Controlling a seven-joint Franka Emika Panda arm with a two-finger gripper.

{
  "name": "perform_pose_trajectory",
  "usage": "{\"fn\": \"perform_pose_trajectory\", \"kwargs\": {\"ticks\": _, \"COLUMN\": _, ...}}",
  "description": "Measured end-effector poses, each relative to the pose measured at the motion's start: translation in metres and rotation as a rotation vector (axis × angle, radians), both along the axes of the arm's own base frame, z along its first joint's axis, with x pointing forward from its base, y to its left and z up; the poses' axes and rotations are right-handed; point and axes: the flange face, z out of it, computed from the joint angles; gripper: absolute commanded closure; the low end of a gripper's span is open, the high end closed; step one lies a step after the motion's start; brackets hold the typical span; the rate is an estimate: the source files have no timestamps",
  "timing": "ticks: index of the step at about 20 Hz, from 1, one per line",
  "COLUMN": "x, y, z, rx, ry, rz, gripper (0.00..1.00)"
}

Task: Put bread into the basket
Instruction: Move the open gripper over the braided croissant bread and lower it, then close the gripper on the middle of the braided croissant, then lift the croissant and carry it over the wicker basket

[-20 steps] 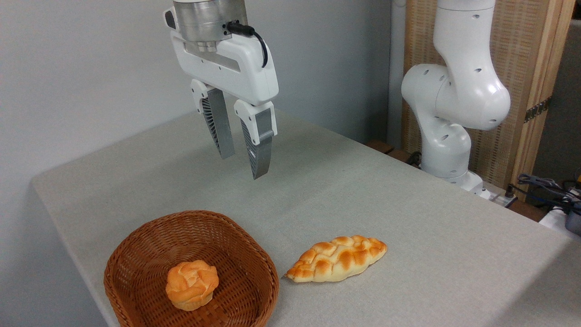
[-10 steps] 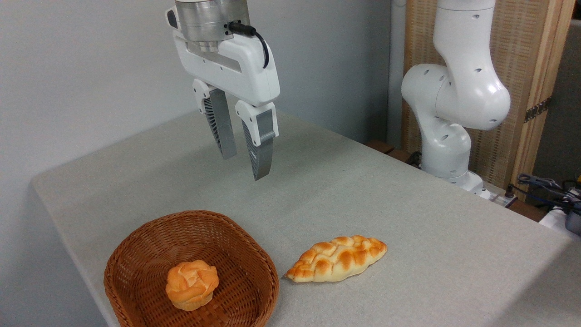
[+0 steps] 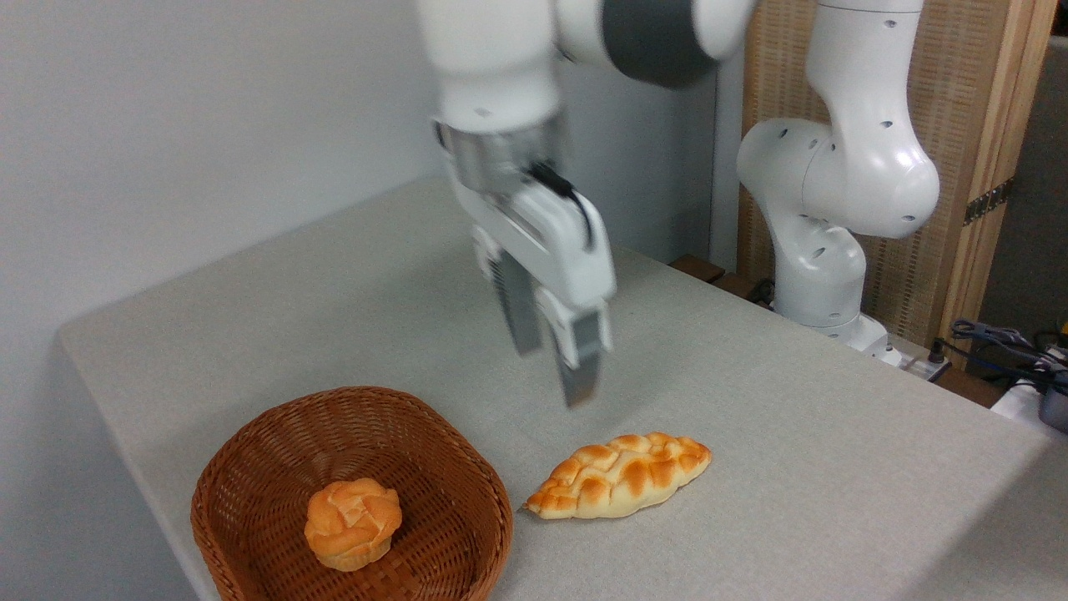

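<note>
Now the gripper (image 3: 552, 376) hangs above the bread (image 3: 618, 476), holding nothing.
Its fingers stand apart; beside the bread, the basket (image 3: 250, 467) holds a bun (image 3: 351, 523).

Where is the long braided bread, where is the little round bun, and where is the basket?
Braided bread (image 3: 619, 477), fixed camera view: middle of its golden crust.
Round bun (image 3: 352, 522), fixed camera view: its top, inside the basket.
Basket (image 3: 350, 396), fixed camera view: far braided rim.
</note>
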Motion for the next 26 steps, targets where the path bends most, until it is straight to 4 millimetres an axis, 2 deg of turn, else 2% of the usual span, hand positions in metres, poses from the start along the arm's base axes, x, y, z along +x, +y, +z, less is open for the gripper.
{"fn": "perform_pose_trajectory", "kwargs": {"ticks": 2, "x": -0.014, "y": 0.029, "z": -0.025, "rx": 0.032, "ry": -0.01, "rz": -0.026, "gripper": 0.0}}
{"fn": "perform_pose_trajectory", "kwargs": {"ticks": 4, "x": -0.022, "y": 0.044, "z": -0.051, "rx": 0.048, "ry": -0.011, "rz": -0.031, "gripper": 0.0}}
{"fn": "perform_pose_trajectory", "kwargs": {"ticks": 8, "x": -0.031, "y": 0.04, "z": -0.099, "rx": 0.049, "ry": 0.0, "rz": -0.045, "gripper": 0.0}}
{"fn": "perform_pose_trajectory", "kwargs": {"ticks": 9, "x": -0.033, "y": 0.038, "z": -0.105, "rx": 0.048, "ry": 0.002, "rz": -0.048, "gripper": 0.11}}
{"fn": "perform_pose_trajectory", "kwargs": {"ticks": 10, "x": -0.034, "y": 0.037, "z": -0.109, "rx": 0.048, "ry": 0.006, "rz": -0.052, "gripper": 0.37}}
{"fn": "perform_pose_trajectory", "kwargs": {"ticks": 11, "x": -0.034, "y": 0.035, "z": -0.111, "rx": 0.048, "ry": 0.007, "rz": -0.056, "gripper": 0.56}}
{"fn": "perform_pose_trajectory", "kwargs": {"ticks": 12, "x": -0.034, "y": 0.034, "z": -0.112, "rx": 0.048, "ry": 0.008, "rz": -0.058, "gripper": 0.66}}
{"fn": "perform_pose_trajectory", "kwargs": {"ticks": 24, "x": -0.035, "y": 0.031, "z": -0.117, "rx": 0.045, "ry": 0.016, "rz": -0.095, "gripper": 0.77}}
{"fn": "perform_pose_trajectory", "kwargs": {"ticks": 26, "x": -0.034, "y": 0.031, "z": -0.115, "rx": 0.046, "ry": 0.015, "rz": -0.095, "gripper": 0.91}}
